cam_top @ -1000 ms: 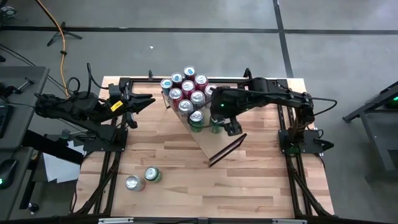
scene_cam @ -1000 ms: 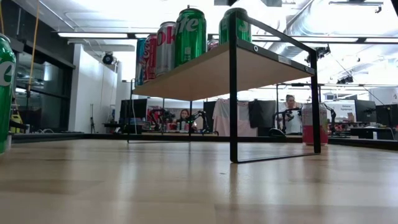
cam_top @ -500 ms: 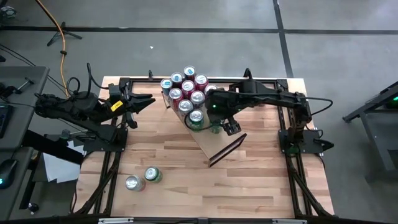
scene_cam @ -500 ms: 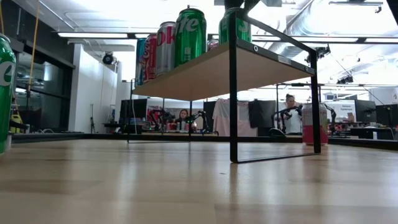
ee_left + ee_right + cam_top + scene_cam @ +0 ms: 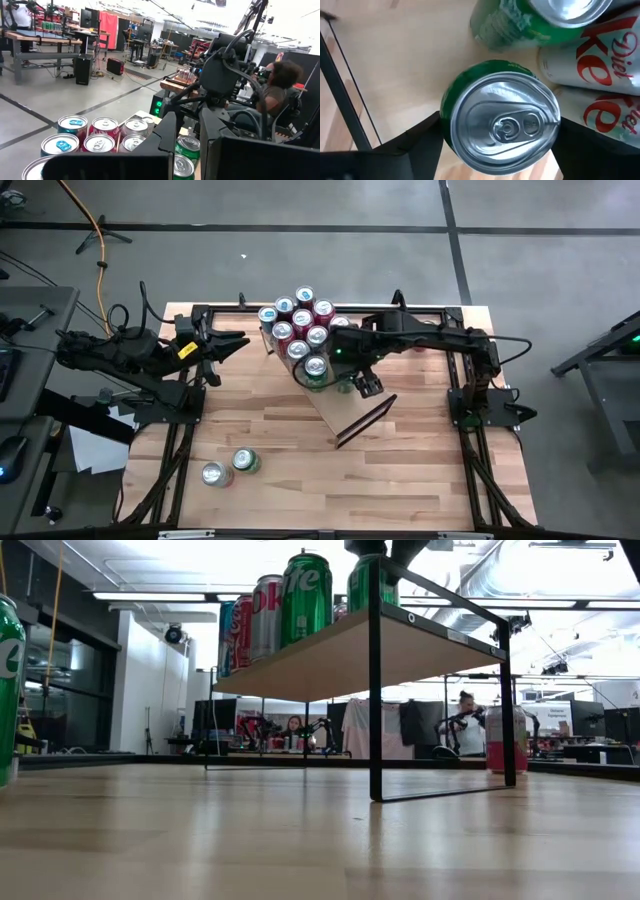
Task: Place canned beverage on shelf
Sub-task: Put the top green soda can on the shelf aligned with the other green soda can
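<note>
Directly under right claw (image 5: 495, 132): green can (image 5: 501, 122), axis upright, on shelf (image 5: 345, 412) beside can cluster; fingers straddled it, grip unclear. Left claw (image 5: 240, 340) closed, far.

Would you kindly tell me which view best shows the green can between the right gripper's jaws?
The right wrist view: the green can fills it, top visible. The low view shows its side on the shelf; overhead the arm hides it.

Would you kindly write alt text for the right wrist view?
A green aluminium can, seen from above with its silver pull-tab lid, stands on the pale-wood shelf plank between the right tool's dark fingers. Another green can and silver Diet Coke cans stand beside it.
</note>
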